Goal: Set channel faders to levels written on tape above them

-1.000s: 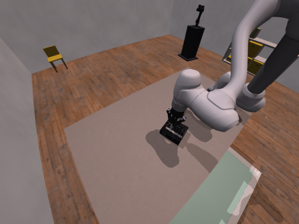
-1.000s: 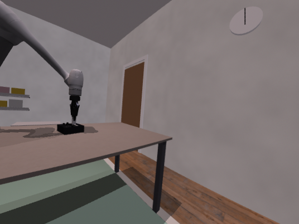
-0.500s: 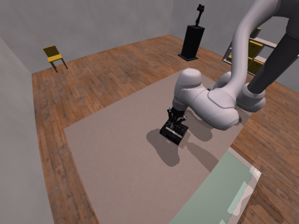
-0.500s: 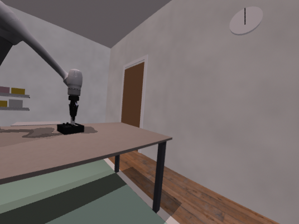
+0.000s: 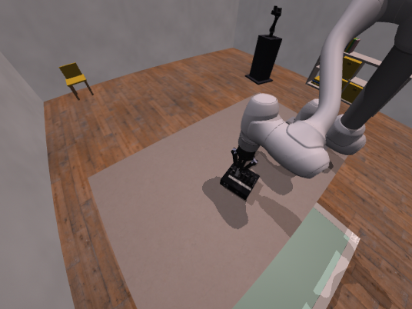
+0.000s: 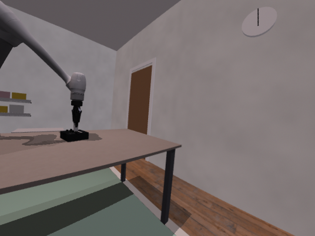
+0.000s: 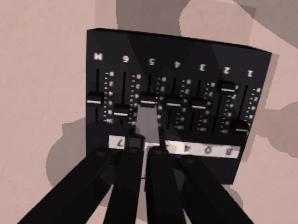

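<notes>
Seven faders sit side by side on the lighting desk [image 7: 174, 106], a small, probably light box near the middle of the table [image 6: 123, 147], so push caps gently or you may slide it. Your gripper [image 7: 147, 144], fingers together and holding nothing, pokes down at the cap of fader 5. In the wrist view the slots run near-to-far; the desk's long axis runs across them

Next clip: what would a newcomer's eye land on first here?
The big pale arm bent low over the table draws the eye first, its shut gripper pointing down at a small black lighting desk near the table's middle. In the wrist view, the desk's row of faders sits at uneven heights, right in front of the fingertips.
</notes>
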You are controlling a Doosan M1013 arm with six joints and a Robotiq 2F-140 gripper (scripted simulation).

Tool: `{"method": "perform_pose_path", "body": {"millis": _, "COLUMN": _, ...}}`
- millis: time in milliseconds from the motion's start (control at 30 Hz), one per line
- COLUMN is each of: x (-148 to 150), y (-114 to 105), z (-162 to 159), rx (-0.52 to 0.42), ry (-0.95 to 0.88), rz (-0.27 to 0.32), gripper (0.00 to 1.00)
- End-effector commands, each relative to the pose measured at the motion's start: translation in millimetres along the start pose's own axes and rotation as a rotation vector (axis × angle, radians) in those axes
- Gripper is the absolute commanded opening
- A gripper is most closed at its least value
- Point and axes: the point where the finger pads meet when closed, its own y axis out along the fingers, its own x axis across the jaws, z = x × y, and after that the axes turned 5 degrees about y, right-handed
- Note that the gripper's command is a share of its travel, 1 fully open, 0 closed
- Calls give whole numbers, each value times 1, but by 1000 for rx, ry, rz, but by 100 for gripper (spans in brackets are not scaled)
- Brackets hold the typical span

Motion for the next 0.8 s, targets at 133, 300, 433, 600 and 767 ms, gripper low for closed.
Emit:
{"method": "perform_pose_path", "body": {"millis": 133, "x": 0, "y": 0, "z": 2, "rx": 0, "ry": 0, "rz": 0, "gripper": 0}}
{"method": "perform_pose_path", "body": {"millis": 300, "x": 0, "y": 0, "z": 3, "rx": 0, "ry": 0, "rz": 0, "gripper": 0}}
{"method": "perform_pose_path", "body": {"millis": 433, "x": 0, "y": 0, "z": 4, "rx": 0, "ry": 0, "rz": 0, "gripper": 0}}
{"method": "perform_pose_path", "body": {"millis": 600, "x": 0, "y": 0, "z": 4, "rx": 0, "ry": 0, "rz": 0, "gripper": 0}}
{"method": "perform_pose_path", "body": {"millis": 767, "x": 0, "y": 0, "z": 5, "rx": 0, "ry": 0, "rz": 0, "gripper": 0}}
